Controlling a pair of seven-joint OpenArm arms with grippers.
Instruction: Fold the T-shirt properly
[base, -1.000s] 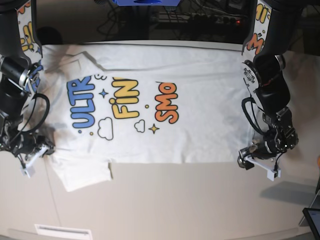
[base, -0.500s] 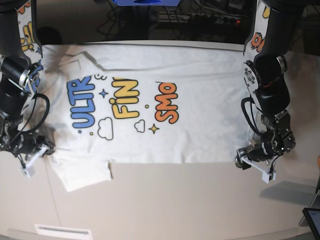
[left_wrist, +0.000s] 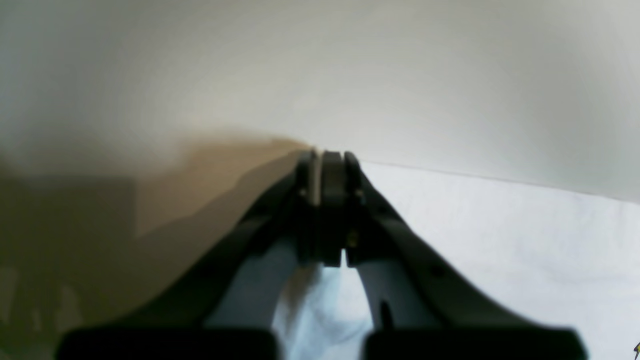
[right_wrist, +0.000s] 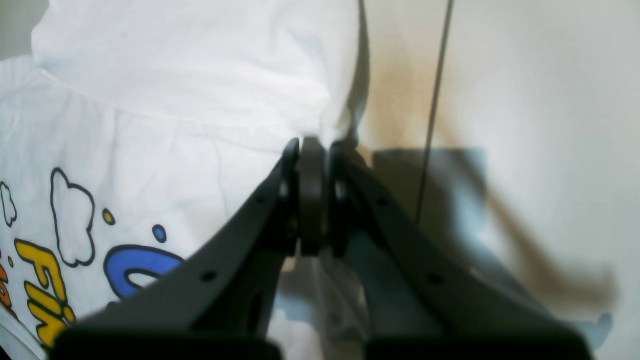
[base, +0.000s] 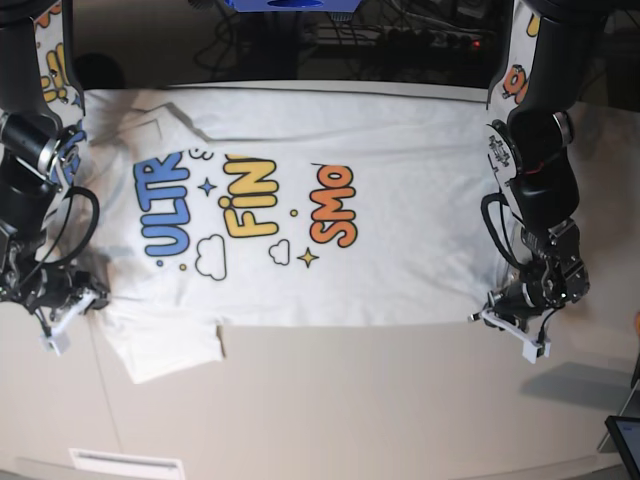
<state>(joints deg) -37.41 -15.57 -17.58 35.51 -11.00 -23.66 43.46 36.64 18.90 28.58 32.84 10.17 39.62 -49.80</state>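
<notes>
The white T-shirt (base: 400, 250) lies flat, print side up, with blue "ULTR", yellow "FIN" and orange "SMO" showing. My left gripper (base: 497, 318) is at the shirt's near hem corner on the right of the base view. In the left wrist view its jaws (left_wrist: 325, 155) are shut, a pale strip of cloth shows between the pads, and the shirt (left_wrist: 500, 240) spreads to the right. My right gripper (base: 80, 300) is at the shirt's edge above the near sleeve. In the right wrist view it (right_wrist: 312, 145) is shut on the edge of the shirt (right_wrist: 175, 100).
The beige table (base: 350, 400) extends toward the front below the shirt. A dark device corner (base: 625, 435) sits at the front right. A white label strip (base: 125, 463) lies at the front left. Cables (base: 400, 40) run behind the table. A thin cable (right_wrist: 435, 100) hangs beside the right gripper.
My left gripper has closed its jaws at the shirt's hem corner. The right gripper and the shirt have not moved.
</notes>
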